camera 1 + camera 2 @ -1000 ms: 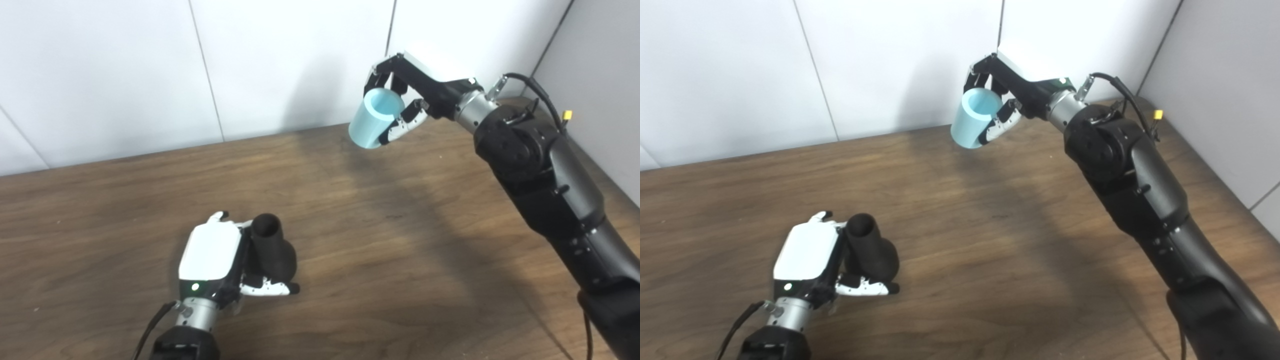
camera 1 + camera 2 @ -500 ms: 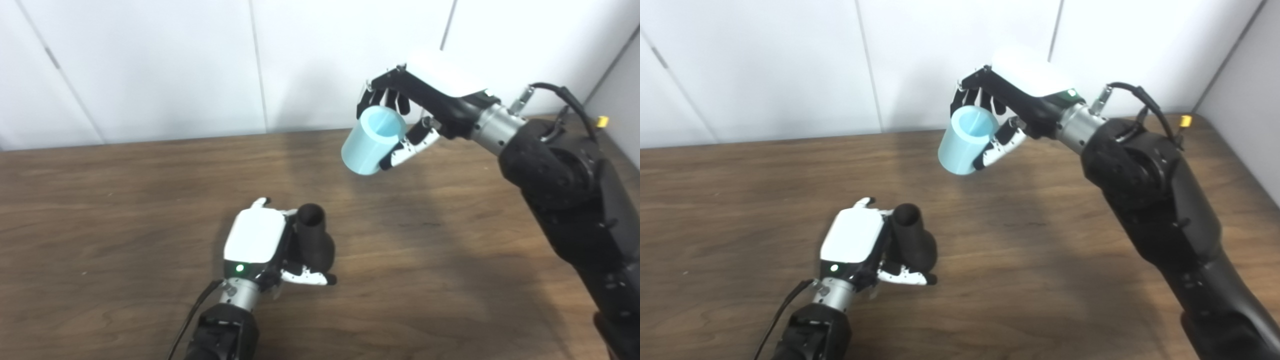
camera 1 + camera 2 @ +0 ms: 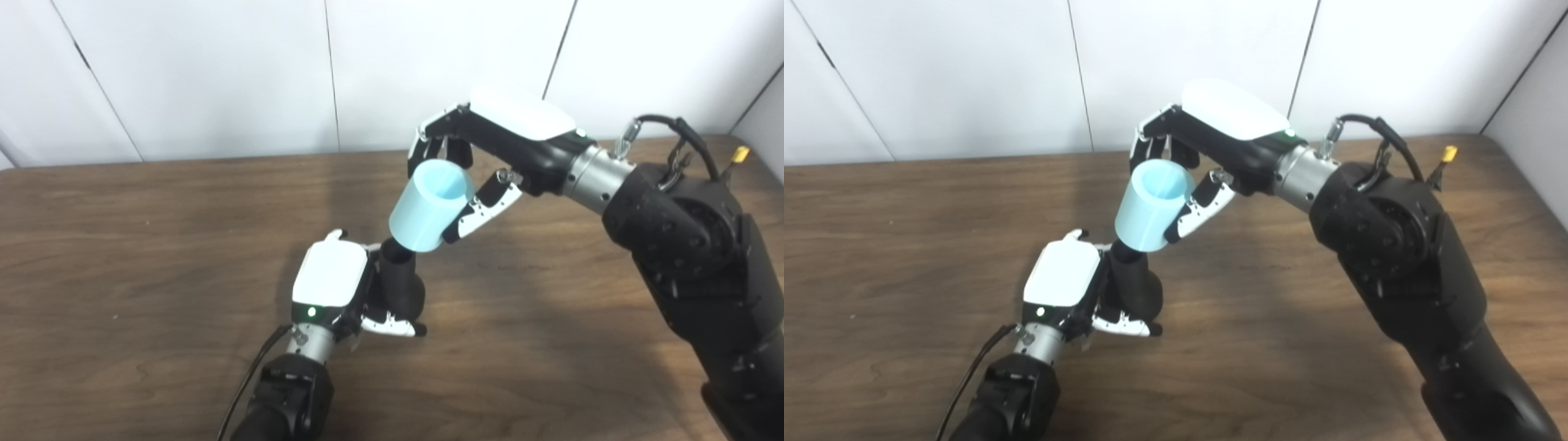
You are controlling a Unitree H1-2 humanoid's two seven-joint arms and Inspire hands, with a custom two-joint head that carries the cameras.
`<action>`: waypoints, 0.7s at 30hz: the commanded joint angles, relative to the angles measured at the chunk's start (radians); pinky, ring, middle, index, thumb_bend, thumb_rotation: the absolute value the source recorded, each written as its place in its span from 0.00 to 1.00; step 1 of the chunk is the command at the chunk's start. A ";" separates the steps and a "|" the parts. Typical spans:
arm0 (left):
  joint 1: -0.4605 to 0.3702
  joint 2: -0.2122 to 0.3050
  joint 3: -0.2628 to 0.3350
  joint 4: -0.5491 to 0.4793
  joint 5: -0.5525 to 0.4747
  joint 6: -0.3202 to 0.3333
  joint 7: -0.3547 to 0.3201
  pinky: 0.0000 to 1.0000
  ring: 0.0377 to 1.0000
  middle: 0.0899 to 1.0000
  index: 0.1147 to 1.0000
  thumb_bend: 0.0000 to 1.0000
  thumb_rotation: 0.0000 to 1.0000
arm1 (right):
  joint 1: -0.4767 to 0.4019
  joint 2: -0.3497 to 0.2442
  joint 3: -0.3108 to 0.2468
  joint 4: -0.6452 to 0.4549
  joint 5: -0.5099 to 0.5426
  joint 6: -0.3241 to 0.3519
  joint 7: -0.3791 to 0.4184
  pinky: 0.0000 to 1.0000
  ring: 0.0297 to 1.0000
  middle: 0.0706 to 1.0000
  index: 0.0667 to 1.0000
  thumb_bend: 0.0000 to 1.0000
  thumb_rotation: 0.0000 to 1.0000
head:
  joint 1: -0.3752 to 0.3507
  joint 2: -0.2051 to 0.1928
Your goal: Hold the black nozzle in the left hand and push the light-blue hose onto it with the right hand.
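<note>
Nearest the cameras, the left arm rises from the bottom edge at about 7 o'clock, a black cable trailing beside its wrist, and ends in the left robot hand, white-backed with a small green light near the wrist. Its fingers are curled tight around the black nozzle, which stands roughly upright just above the wooden desk, the wider body in the grip and the narrower neck pointing up toward 12 o'clock (the white thumb lies across the nozzle's lower front). Just beyond, at about 1 o'clock from the nozzle, the light-blue hose is a short, wide tube tilted so its open upper end faces the cameras; its lower rim meets the top of the nozzle's neck and hides the neck's mouth, though whether the neck has gone inside the tube cannot be told from either view. The right robot hand pinches the hose, dark fingers wrapped over the far side and the white thumb pressed along the near side at 3 o'clock. Its arm, thick and black, runs off toward 5 o'clock at the frame's right. Farthest back, white wall panels stand behind the desk at 12 o'clock.
</note>
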 commanded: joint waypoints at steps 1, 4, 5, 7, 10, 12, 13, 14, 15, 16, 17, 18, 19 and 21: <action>-0.009 -0.018 -0.024 0.022 0.008 -0.005 -0.021 0.87 0.60 0.47 0.40 0.52 0.00 | -0.040 -0.008 -0.012 -0.022 0.015 -0.014 -0.013 0.35 0.36 0.45 0.47 0.52 0.00 | 0.000 0.001; -0.009 -0.024 -0.025 0.024 0.009 -0.003 -0.018 0.87 0.60 0.48 0.39 0.52 0.00 | -0.033 -0.004 -0.013 -0.019 0.030 -0.020 -0.014 0.36 0.36 0.45 0.47 0.52 0.00 | 0.007 0.004; -0.009 -0.024 -0.026 0.024 0.009 -0.003 -0.018 0.87 0.60 0.48 0.39 0.52 0.00 | -0.031 -0.003 -0.011 -0.018 0.031 -0.017 -0.012 0.36 0.36 0.45 0.47 0.52 0.00 | 0.007 0.005; -0.009 -0.026 -0.026 0.020 0.008 -0.002 -0.024 0.87 0.60 0.48 0.39 0.52 0.00 | -0.028 -0.002 -0.008 -0.016 0.033 -0.018 -0.011 0.36 0.36 0.46 0.47 0.52 0.00 | 0.007 0.007; -0.009 -0.028 -0.026 0.019 0.007 0.000 -0.024 0.87 0.61 0.48 0.39 0.52 0.00 | -0.025 -0.002 0.001 -0.008 0.027 -0.024 -0.013 0.37 0.37 0.47 0.46 0.52 0.00 | 0.007 0.009; -0.009 -0.029 -0.026 0.019 0.006 0.000 -0.024 0.87 0.61 0.48 0.39 0.52 0.00 | -0.022 -0.003 0.005 -0.003 0.022 -0.027 -0.015 0.37 0.37 0.47 0.46 0.52 0.00 | 0.008 0.010; -0.008 -0.029 -0.027 0.020 0.008 0.001 -0.021 0.87 0.61 0.48 0.39 0.52 0.00 | -0.020 -0.003 0.007 0.000 0.021 -0.028 -0.016 0.37 0.37 0.47 0.46 0.52 0.00 | 0.008 0.010; -0.008 -0.030 -0.027 0.021 0.009 0.000 -0.016 0.87 0.61 0.48 0.39 0.52 0.00 | -0.018 -0.004 0.009 0.005 0.018 -0.030 -0.016 0.37 0.37 0.46 0.46 0.52 0.00 | 0.009 0.011; -0.008 -0.030 -0.027 0.022 0.010 0.000 -0.013 0.87 0.61 0.48 0.39 0.52 0.00 | -0.018 -0.007 0.012 0.010 0.017 -0.032 -0.015 0.37 0.37 0.46 0.47 0.52 0.00 | 0.008 0.012; -0.008 -0.031 -0.027 0.021 0.010 0.000 -0.013 0.87 0.61 0.48 0.39 0.52 0.00 | -0.017 -0.009 0.015 0.015 0.016 -0.034 -0.014 0.37 0.37 0.46 0.47 0.52 0.00 | 0.008 0.012; -0.008 -0.031 -0.027 0.019 0.009 0.002 -0.018 0.87 0.61 0.48 0.39 0.52 0.00 | -0.016 -0.011 0.016 0.020 0.016 -0.037 -0.013 0.38 0.37 0.46 0.46 0.52 0.00 | 0.008 0.012; -0.008 -0.032 -0.027 0.018 0.008 0.003 -0.021 0.88 0.61 0.48 0.39 0.52 0.00 | -0.016 -0.013 0.018 0.025 0.016 -0.040 -0.013 0.38 0.37 0.46 0.47 0.52 0.00 | 0.010 0.013; -0.008 -0.032 -0.026 0.017 0.007 0.002 -0.021 0.88 0.61 0.48 0.39 0.52 0.00 | -0.015 -0.015 0.020 0.030 0.014 -0.046 -0.013 0.37 0.37 0.46 0.47 0.52 0.00 | 0.010 0.013; -0.007 -0.034 -0.026 0.018 0.009 0.005 -0.020 0.88 0.61 0.48 0.39 0.52 0.00 | -0.013 -0.017 0.020 0.038 0.014 -0.056 -0.017 0.37 0.37 0.45 0.47 0.52 0.00 | 0.012 0.013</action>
